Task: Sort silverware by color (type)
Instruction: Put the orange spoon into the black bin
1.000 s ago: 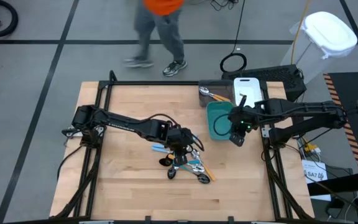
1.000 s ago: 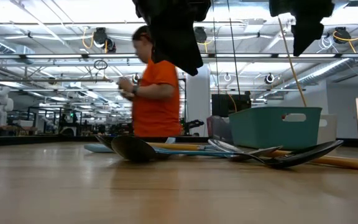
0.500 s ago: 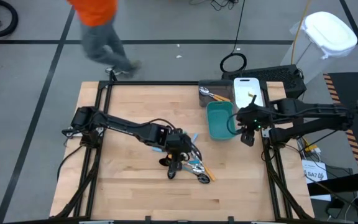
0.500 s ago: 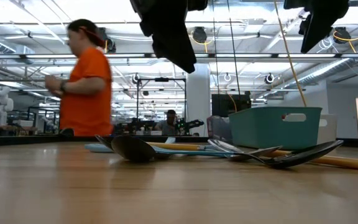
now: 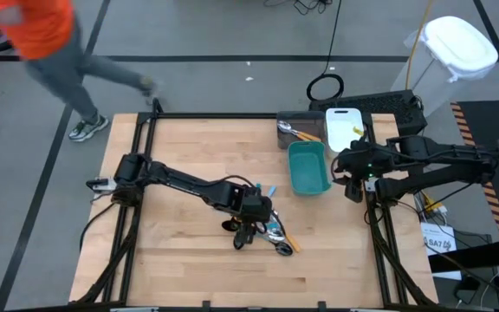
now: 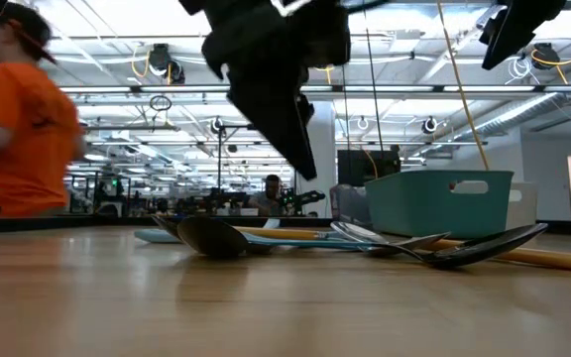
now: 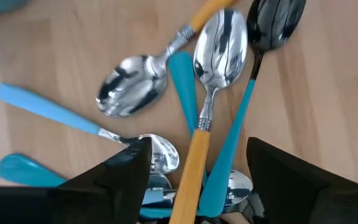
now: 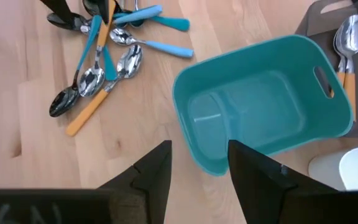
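Left gripper (image 5: 258, 211) hangs over the silverware (image 5: 262, 230), a tangled pile at lower centre of the table (image 5: 180, 156) in the overhead frame; fingers spread apart, straddling an orange-handled spoon (image 7: 205, 118), nothing clamped. Bare wood all round the pile. Right gripper (image 5: 352, 178) sits at the table's right edge beside the teal bin (image 5: 308, 169), fingers apart, empty.

Below my matt black fingers (image 7: 120, 177) lie glossy mirror-bright metal spoon bowls (image 7: 219, 46), smooth plastic-looking handles (image 7: 42, 109) and pale wooden table (image 7: 55, 56).
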Controlling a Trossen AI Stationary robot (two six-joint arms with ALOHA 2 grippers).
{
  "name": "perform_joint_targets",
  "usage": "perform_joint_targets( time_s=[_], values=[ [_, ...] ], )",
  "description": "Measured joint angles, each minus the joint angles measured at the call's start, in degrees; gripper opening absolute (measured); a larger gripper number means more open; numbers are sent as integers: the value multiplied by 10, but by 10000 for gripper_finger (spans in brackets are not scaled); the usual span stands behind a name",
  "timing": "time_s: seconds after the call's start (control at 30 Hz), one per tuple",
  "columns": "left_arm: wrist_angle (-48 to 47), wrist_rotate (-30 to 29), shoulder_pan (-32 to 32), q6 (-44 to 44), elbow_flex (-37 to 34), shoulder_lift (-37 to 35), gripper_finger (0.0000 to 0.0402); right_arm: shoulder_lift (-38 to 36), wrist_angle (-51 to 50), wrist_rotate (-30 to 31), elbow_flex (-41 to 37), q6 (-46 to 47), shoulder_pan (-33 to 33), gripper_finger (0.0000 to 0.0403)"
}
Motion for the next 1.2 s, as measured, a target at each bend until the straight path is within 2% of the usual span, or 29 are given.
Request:
perform_joint_targets(
  time_s=[0.37,0.8,1.2],
  values=[
    [9,1,-3,13,0,34,209,-4,16,17,0,-10,0,150],
    [3,9,3,87,0,51,162,-4,38,55,0,11,0,150],
    [16,35,4,133,0,68,156,3,52,77,0,42,0,150]
  ],
)
